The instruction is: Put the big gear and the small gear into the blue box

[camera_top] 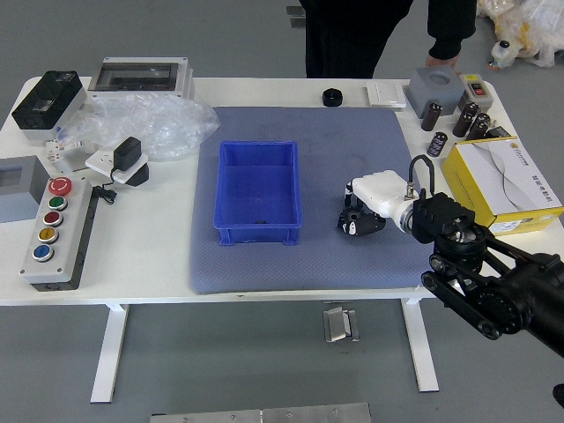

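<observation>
My right hand [354,210], black with a white covering over its back, reaches in from the right over the blue-grey mat. Its fingers are curled around a black toothed gear [349,221], which they partly hide. Whether this is the big or the small gear I cannot tell. To the left of the hand stands the open blue box [257,236], with a small dark spot low inside it that is too small to identify. A second gear cannot be made out for certain.
A round black part [332,97] lies at the far edge. On the right are a yellow-and-white box [505,181] and several black cylinders. A button panel [62,233] and plastic wrap [154,126] occupy the left. A person in dark clothes stands beyond the table.
</observation>
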`<state>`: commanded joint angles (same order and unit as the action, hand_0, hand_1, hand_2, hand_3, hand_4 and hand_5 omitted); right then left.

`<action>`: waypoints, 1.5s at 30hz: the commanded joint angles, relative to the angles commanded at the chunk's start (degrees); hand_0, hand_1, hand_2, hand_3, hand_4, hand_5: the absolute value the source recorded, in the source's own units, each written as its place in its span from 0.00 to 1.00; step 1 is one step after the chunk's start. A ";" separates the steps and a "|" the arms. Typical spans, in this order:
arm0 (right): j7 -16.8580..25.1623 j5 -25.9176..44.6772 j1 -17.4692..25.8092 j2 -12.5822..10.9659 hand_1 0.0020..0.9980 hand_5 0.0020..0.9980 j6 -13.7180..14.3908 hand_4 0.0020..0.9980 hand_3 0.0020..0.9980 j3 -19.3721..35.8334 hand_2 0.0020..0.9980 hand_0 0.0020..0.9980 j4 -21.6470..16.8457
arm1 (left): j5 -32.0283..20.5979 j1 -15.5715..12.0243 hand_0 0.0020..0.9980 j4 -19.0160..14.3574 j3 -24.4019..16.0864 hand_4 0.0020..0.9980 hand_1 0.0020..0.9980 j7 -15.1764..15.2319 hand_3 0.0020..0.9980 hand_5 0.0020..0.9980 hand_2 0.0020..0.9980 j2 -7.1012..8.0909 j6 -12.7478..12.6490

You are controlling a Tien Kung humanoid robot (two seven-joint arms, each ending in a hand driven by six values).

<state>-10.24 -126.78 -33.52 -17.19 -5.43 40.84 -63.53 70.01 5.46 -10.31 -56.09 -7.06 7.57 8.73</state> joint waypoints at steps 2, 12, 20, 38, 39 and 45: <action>-0.14 -0.26 0.14 0.12 0.39 0.36 -0.13 0.65 0.56 -0.13 0.44 0.54 0.18 | -0.02 -0.01 0.85 0.00 0.06 0.68 0.82 0.00 0.82 0.30 0.80 0.01 0.00; -0.36 -1.24 0.02 0.28 0.37 0.32 1.70 0.64 0.55 -0.03 0.43 0.55 0.47 | 0.02 -0.08 0.85 0.00 0.16 0.68 0.82 -0.04 0.82 0.30 0.80 0.08 -0.01; -0.64 -1.51 -1.27 -0.77 0.35 0.30 1.89 0.67 0.53 1.32 0.41 0.54 -1.19 | 0.20 -0.16 0.85 0.00 0.07 0.68 0.82 -0.08 0.82 0.30 0.80 0.11 0.06; -1.81 -1.40 -7.91 -0.81 0.35 0.28 -0.17 0.69 0.52 2.69 0.40 0.54 -6.45 | 0.28 -0.28 0.85 0.00 -0.14 0.68 0.82 -0.15 0.82 0.30 0.80 0.50 0.09; -1.85 -1.42 -8.50 -0.41 0.35 0.28 -0.26 0.70 0.52 2.50 0.40 0.55 -6.58 | 0.33 -0.29 0.85 0.00 -0.14 0.68 0.82 -0.18 0.82 0.30 0.80 0.51 0.10; -2.06 -1.38 -9.94 1.33 0.37 0.26 -0.84 0.69 0.59 1.74 0.46 0.58 -5.76 | 0.42 -0.18 0.85 0.00 0.00 0.68 0.82 -0.20 0.82 0.30 0.80 0.36 0.19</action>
<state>-12.30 -128.16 -43.47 -15.86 -6.27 42.59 -69.29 70.43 5.28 -10.31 -56.09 -7.26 7.93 8.92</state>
